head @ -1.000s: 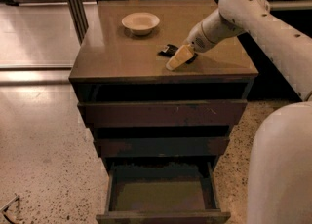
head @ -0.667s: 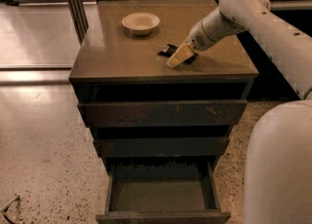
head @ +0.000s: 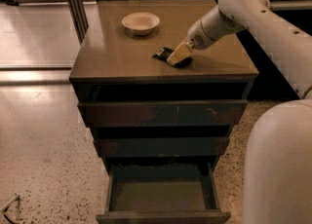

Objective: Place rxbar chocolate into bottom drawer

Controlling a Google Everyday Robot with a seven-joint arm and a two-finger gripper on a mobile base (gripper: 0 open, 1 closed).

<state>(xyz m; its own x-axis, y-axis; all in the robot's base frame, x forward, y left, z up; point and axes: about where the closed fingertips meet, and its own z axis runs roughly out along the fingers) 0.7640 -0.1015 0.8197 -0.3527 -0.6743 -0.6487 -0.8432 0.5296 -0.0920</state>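
The rxbar chocolate (head: 163,53), a flat bar in a shiny black wrapper, lies on the brown cabinet top (head: 122,52) right of the middle. My gripper (head: 178,55) is down on the bar's right part and covers some of it; both ends of the bar show. The bottom drawer (head: 163,196) is pulled out below, with a dull greenish-brown floor and nothing in it.
A round cream bowl (head: 140,22) stands on the cabinet top, behind and left of the bar. The two upper drawers (head: 161,113) are pushed in. My arm (head: 253,13) reaches in from the right. Speckled floor (head: 44,145) lies to the left.
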